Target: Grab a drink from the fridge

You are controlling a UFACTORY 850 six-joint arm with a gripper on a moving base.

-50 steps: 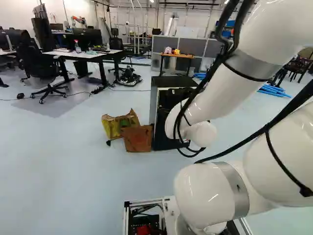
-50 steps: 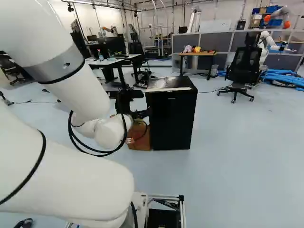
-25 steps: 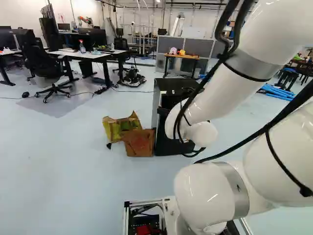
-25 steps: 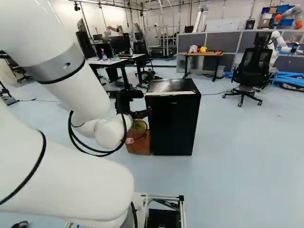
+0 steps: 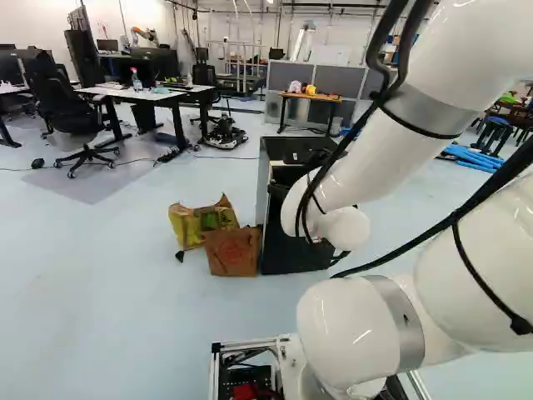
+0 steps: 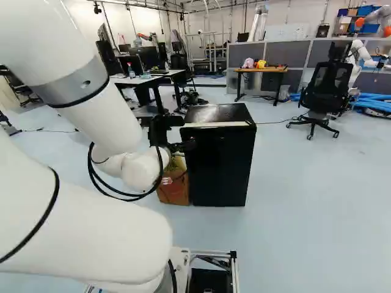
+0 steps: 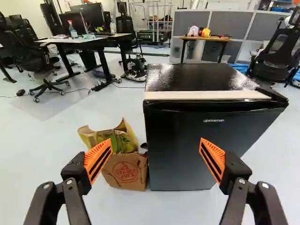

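- The black mini fridge (image 7: 192, 136) stood upright on the floor (image 6: 305, 201), ahead of the arm (image 5: 358, 333), its front facing the hand (image 6: 178, 146). The door seemed closed and hid the inside. A pale strip (image 7: 206, 95) ran along the top front edge.
- In the wrist view, the hand (image 7: 155, 140) was spread wide, with its orange pads (image 7: 99, 157) well apart and nothing gripped between them. The fridge lay ahead of it.
- A brown paper bag (image 7: 125, 173) with a red print sat just beside the fridge, at its left in the wrist view. A yellow-green bag (image 7: 101, 136) with a creased, open top was behind it.
- Farther off, past the fridge, a wooden-topped desk (image 7: 215, 38) carried a pink toy (image 7: 193, 31) and a yellow toy (image 7: 206, 32), near grey partition panels (image 7: 234, 26).
- Toward the left of the left base view, a white-topped desk (image 5: 154, 94) bore a spray bottle (image 5: 136, 80). An office chair (image 5: 71, 112) stood next to it, and a small wheeled machine (image 5: 225, 133) was on the floor near its other end.
- At the right of the right base view were a black office chair (image 6: 327, 88), blue tubes (image 6: 374, 105) and, behind the chair, another robot (image 6: 359, 54).
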